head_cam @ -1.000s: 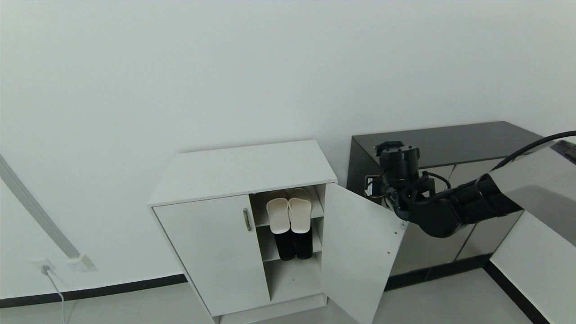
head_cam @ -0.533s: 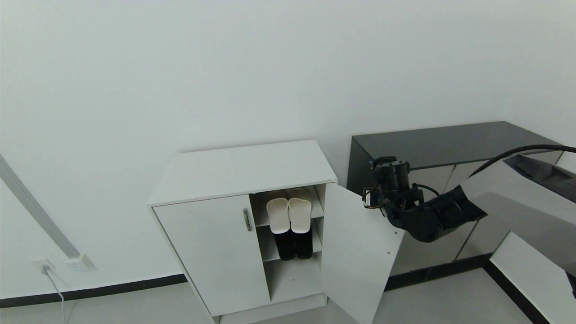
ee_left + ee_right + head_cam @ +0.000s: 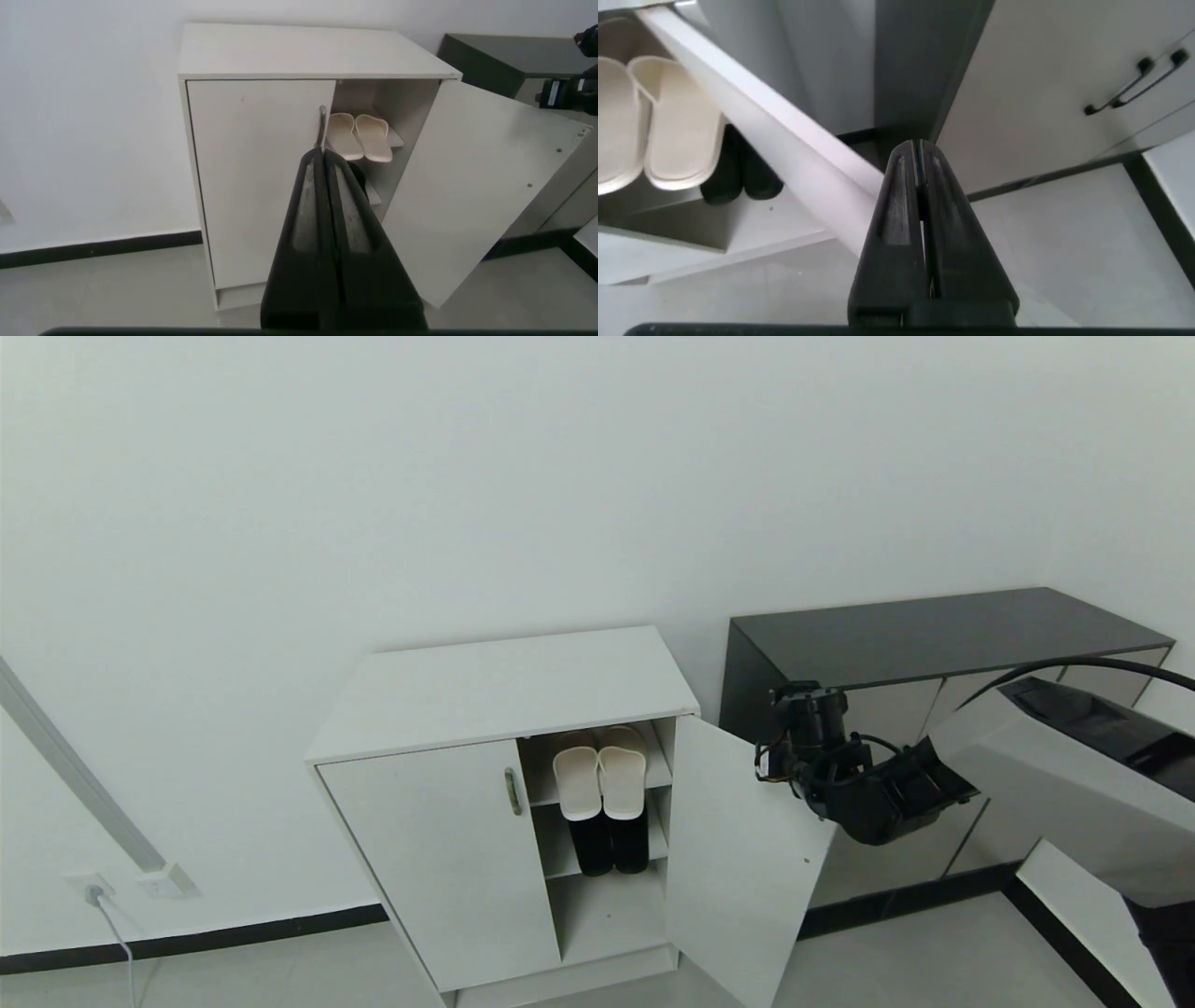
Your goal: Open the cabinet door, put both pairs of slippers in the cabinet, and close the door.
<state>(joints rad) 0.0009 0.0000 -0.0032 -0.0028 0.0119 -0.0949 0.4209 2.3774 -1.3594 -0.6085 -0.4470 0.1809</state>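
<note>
Both slipper pairs shelved, one door yet to be closed

The left gripper [image 3: 324, 157] pointed at the cabinet [image 3: 504, 691] with its fingers pressed together and empty. In the lower middle of the head view, the shut left door [image 3: 439, 859] came first. Beside it one white pair [image 3: 599, 784] stood over one black pair [image 3: 611, 845], four slippers in all, probably light and soft. The open right door [image 3: 738, 849], second of two, looked a stiff, light hinged panel, best pushed flat on its outer face near the free edge. The right gripper [image 3: 920, 154] sat just behind that edge, fingers closed on nothing, before one dark sideboard [image 3: 934, 635] at the right
</note>
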